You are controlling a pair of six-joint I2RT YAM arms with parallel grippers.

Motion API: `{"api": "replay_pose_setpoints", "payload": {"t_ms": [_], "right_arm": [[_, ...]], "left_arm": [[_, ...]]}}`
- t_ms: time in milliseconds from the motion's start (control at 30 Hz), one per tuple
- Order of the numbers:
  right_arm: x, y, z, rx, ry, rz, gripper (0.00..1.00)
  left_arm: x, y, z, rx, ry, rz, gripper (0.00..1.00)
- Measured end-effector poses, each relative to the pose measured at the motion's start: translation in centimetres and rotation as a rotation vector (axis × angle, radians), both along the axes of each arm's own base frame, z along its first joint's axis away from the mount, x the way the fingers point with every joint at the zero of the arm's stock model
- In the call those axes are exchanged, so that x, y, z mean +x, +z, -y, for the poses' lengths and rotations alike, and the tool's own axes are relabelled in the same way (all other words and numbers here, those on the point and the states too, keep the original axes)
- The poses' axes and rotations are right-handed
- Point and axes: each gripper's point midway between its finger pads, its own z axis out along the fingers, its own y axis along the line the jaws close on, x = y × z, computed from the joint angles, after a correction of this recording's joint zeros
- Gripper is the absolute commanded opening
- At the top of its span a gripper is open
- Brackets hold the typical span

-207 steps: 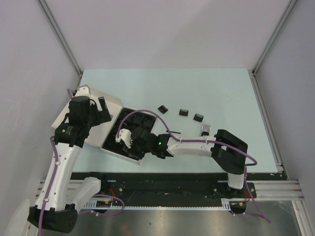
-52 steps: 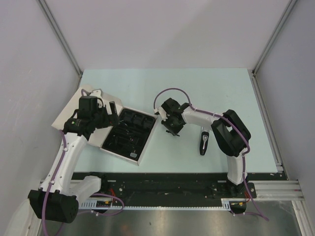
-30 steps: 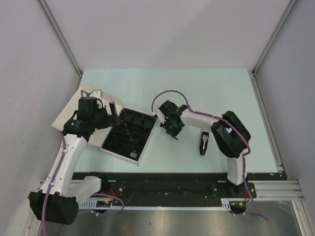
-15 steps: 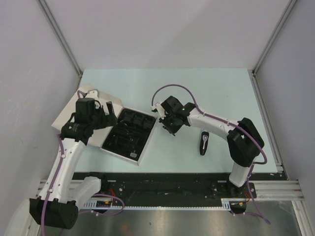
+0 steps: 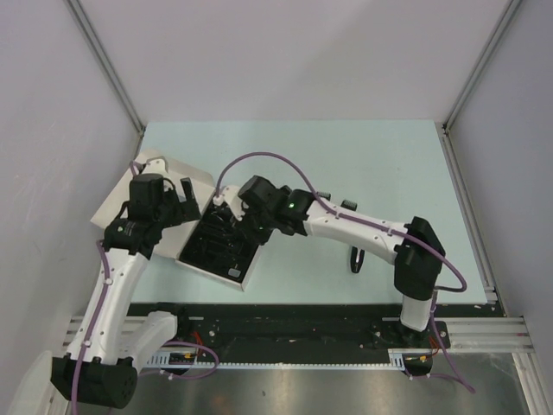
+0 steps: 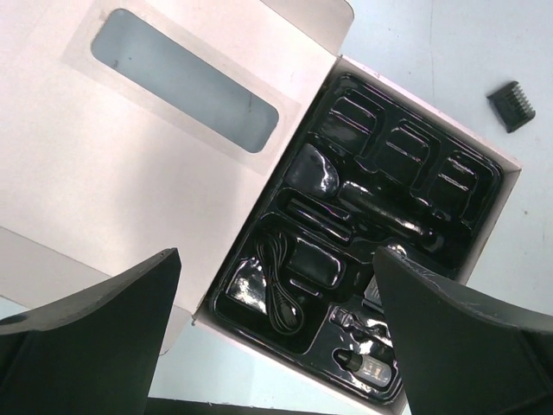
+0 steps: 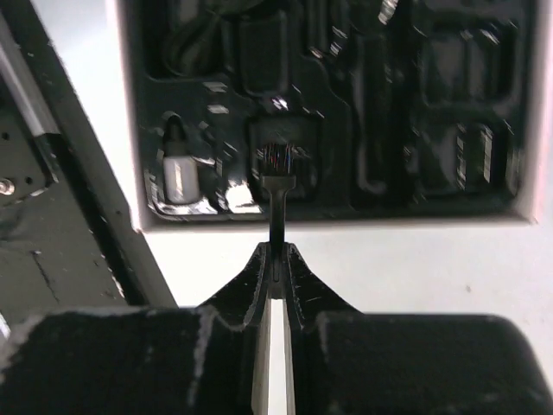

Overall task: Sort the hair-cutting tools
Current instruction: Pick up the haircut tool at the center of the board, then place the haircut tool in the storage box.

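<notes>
The hair-cutting tools are judged partly sorted: the coiled black cable [image 6: 278, 290] is seated in the black plastic tray [image 6: 380, 151], the tiny black brush [image 7: 276, 173] is pinched over it by the right gripper [image 7: 276, 259], a ribbed black comb guard [image 6: 511, 105] is left outside, and the left gripper [image 6: 275, 253] is spread wide.

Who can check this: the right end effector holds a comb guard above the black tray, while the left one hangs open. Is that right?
No. What the right end effector holds above the tray is the brush, as the right wrist view shows. The left end effector is open, as stated.
</notes>
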Motion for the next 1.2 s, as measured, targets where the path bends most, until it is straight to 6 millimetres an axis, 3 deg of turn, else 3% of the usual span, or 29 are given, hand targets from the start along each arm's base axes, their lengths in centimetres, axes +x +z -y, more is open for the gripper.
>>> {"api": "replay_pose_setpoints", "payload": {"t_ms": [167,400,833,1033,1200], "right_arm": [[-1.5,-1.4,-3.6,-0.002,0.076,-0.008,0.08],[-2.6,-4.8,-4.2,-0.057,0.113,-0.062,0.08],[-4.5,-6.8,-6.0,-0.084,0.222,-0.051,0.08],[-4.2,-7.8,-5.9,-0.110,0.245,-0.029,0.08],[-3.5,-8.0,-6.0,-0.119,0.253,0.010,0.08]], "left_arm": [[-0.4,1.4,-1.0,0.030,0.043,0.046,1.00],[-1.4,4.1,-3.5,0.096,0.156,0.144,1.00],[-2.6,6.5,-6.0,0.162,0.277,0.204,1.00],[-3.4,8.3,-7.1,0.184,0.332,0.249,1.00],[-3.5,8.5,-7.1,0.182,0.336,0.256,1.00]]}}
